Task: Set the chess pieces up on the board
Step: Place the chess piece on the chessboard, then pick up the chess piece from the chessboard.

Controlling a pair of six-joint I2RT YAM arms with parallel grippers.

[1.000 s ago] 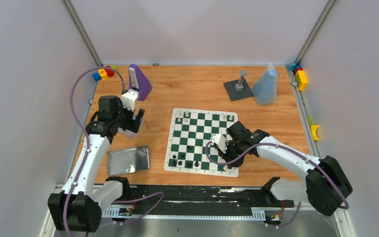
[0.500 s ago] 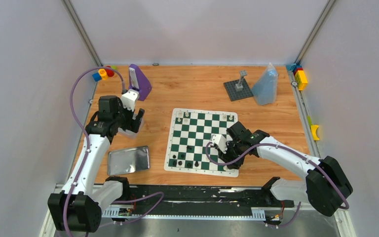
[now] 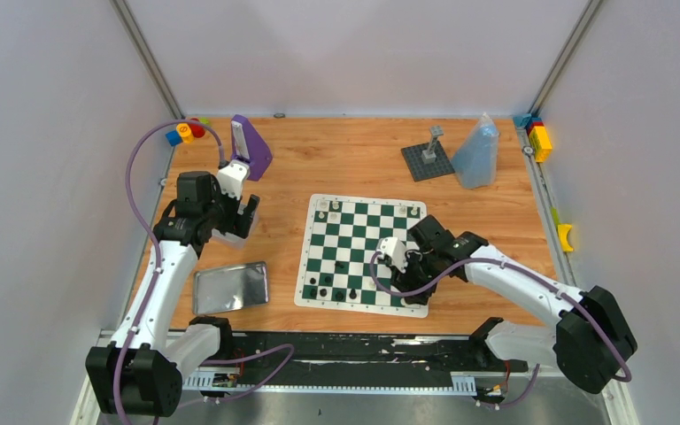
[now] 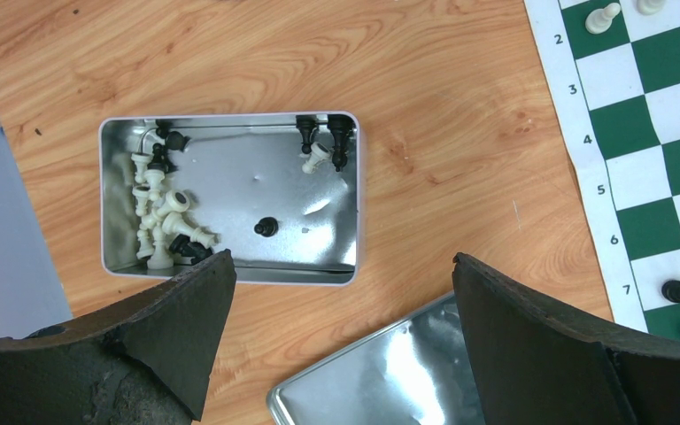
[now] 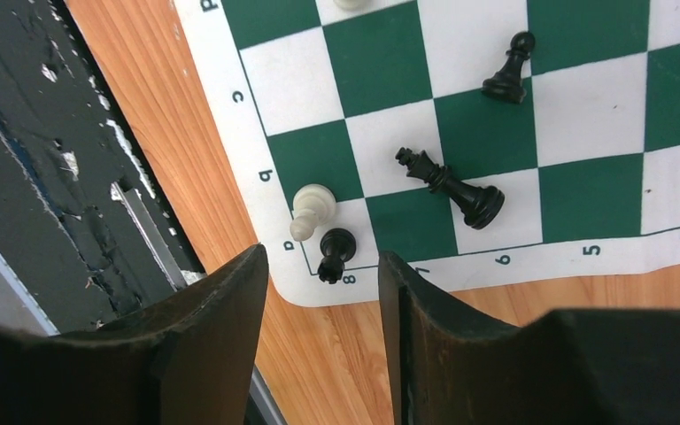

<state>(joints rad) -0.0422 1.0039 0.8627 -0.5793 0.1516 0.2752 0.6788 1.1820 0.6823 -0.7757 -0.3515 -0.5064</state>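
The board (image 3: 354,239) lies mid-table with a few chess pieces on it. My right gripper (image 3: 410,289) hovers over its near right corner, open, with nothing held. In the right wrist view a black rook (image 5: 335,252) stands on the corner square just past the fingertips (image 5: 257,266), and a white pawn (image 5: 312,210) is beside it. A black king (image 5: 450,188) lies tipped over, and a black pawn (image 5: 507,69) lies farther in. My left gripper (image 4: 341,266) is wide open above an open tin (image 4: 257,159) that holds several black and white pieces (image 4: 159,217).
The tin's shiny lid (image 3: 230,287) lies near the left arm. A purple holder (image 3: 250,146), a grey baseplate with a post (image 3: 427,159) and a clear bag (image 3: 476,152) stand at the back. Coloured blocks (image 3: 540,137) sit on the right rail.
My right gripper has opened and let go of the black rook on the board's near right corner square. The left arm has not moved.
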